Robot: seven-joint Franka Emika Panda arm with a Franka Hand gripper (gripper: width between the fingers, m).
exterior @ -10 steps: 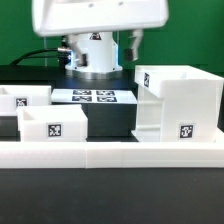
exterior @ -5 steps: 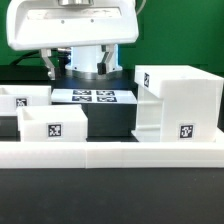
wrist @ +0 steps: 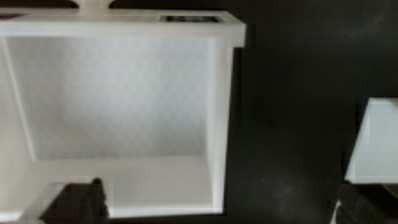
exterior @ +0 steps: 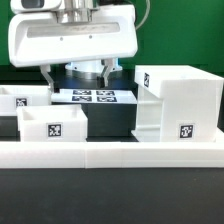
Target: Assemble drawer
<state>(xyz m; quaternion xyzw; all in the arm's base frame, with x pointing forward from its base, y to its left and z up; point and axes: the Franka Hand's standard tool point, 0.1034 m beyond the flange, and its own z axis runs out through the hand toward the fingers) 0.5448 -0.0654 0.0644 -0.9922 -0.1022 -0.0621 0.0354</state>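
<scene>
Currently the gripper (exterior: 79, 76) is hanging over the back half of the table (exterior: 110, 118), above the marker board (exterior: 94, 97) and toward the exterior view's left. Its jaws are standing wide apart and gripping nothing. In the wrist view the gripper (wrist: 219, 196) is showing both dark fingers (wrist: 75, 200) far apart, with only a white wall and bare table between them.

The drawer is lying in loose parts. The housing (exterior: 182, 102) is sitting near the table's front edge at the exterior view's right, with its closed top showing and a tag facing front. It is sitting well off to the side of the gripper and reaching at least as high as the fingertips. The front tray (exterior: 52, 124) is sitting just behind the rail (exterior: 110, 152) on the exterior view's left, below and in front of the gripper and not touching it. Housing and front tray are standing apart. The second tray (exterior: 20, 98) is sitting behind the front one at the table's edge on that view's left, partly cut off. The rail is running along the whole front edge.

The wrist camera is looking straight down into one open-top tray (wrist: 116, 110), its white floor showing and a tag on its rim; cannot tell which tray. One finger is hovering over that tray's wall, the other over dark table. Another white part (wrist: 381, 140) is poking in at the side, apart from that tray and too cropped to name.
</scene>
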